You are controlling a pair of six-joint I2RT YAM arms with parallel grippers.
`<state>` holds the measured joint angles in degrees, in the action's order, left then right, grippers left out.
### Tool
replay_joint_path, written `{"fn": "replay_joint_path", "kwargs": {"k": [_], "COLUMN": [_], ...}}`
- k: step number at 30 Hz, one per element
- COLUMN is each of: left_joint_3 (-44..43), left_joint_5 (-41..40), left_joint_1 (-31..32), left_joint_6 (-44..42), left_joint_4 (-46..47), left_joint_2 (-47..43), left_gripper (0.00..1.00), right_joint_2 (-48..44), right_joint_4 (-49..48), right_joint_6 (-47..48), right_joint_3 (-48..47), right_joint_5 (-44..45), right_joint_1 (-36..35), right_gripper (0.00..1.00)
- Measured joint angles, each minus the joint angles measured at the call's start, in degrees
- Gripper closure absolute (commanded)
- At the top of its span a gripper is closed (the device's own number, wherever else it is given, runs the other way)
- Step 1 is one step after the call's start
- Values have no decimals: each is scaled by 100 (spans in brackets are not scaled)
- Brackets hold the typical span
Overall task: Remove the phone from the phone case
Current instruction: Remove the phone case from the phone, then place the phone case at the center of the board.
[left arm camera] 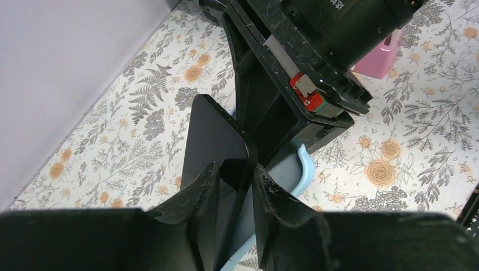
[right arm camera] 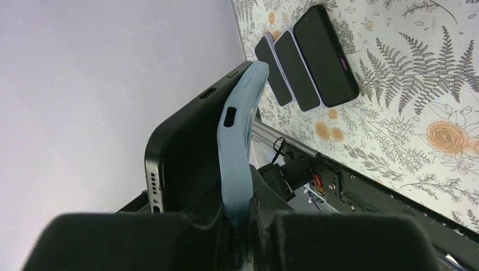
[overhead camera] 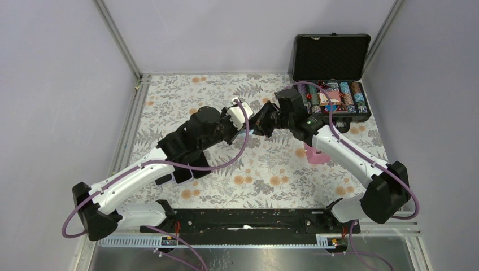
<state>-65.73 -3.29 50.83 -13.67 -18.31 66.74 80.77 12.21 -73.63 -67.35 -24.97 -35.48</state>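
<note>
Both arms meet above the middle of the table. My right gripper (right arm camera: 240, 204) is shut on the wall of the light blue phone case (right arm camera: 238, 124), holding it on edge. The black phone (right arm camera: 181, 152) stands peeled away from the case at its near end, and its far end still sits in the case. In the left wrist view my left gripper (left arm camera: 236, 169) straddles the phone (left arm camera: 217, 138) at its edge, jaws narrow. I cannot see whether both pads touch it. The case rim (left arm camera: 306, 169) curves behind. From above, the grippers (overhead camera: 251, 123) nearly touch.
An open black case of poker chips (overhead camera: 333, 96) sits at the back right. A pink object (overhead camera: 316, 153) lies beside the right arm. Three more phones (right arm camera: 308, 62) lie side by side on the floral cloth. The black rail (overhead camera: 248, 223) runs along the near edge.
</note>
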Motion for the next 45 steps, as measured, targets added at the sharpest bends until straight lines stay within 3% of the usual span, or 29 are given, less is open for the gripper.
{"fn": "replay_joint_path", "kwargs": {"k": [2,17,25,30,34,38,41,45], "left_joint_3": [0,236,815,837,944,1086,1145,1165], "left_joint_5": [-24,-789,-1078,-1344,-1449,-1458,-1456,-1429], "left_joint_1": [0,-74,-92,-442,-752,-833,-833,-839], "left_joint_6": [-35,-90,74,258,407,498,544,555], "left_joint_4": [15,317,758,817,876,901,920,1027], "left_joint_2": [0,254,590,702,691,660,649,649], "left_gripper": [100,100,100,100,100,100,100,100], "right_joint_2": [0,0,39,111,529,1620,2450,3180], "right_joint_4": [0,212,369,459,-63,-739,-1182,-1497], "right_joint_6": [2,181,463,953,1353,1690,1773,1840], "right_joint_3": [0,-127,315,407,393,-28,-481,-973], "right_joint_5": [-17,-203,4,352,925,1408,1611,1808], "right_joint_1": [0,-9,46,348,651,833,935,1115], "right_gripper": [100,100,100,100,100,100,91,62]}}
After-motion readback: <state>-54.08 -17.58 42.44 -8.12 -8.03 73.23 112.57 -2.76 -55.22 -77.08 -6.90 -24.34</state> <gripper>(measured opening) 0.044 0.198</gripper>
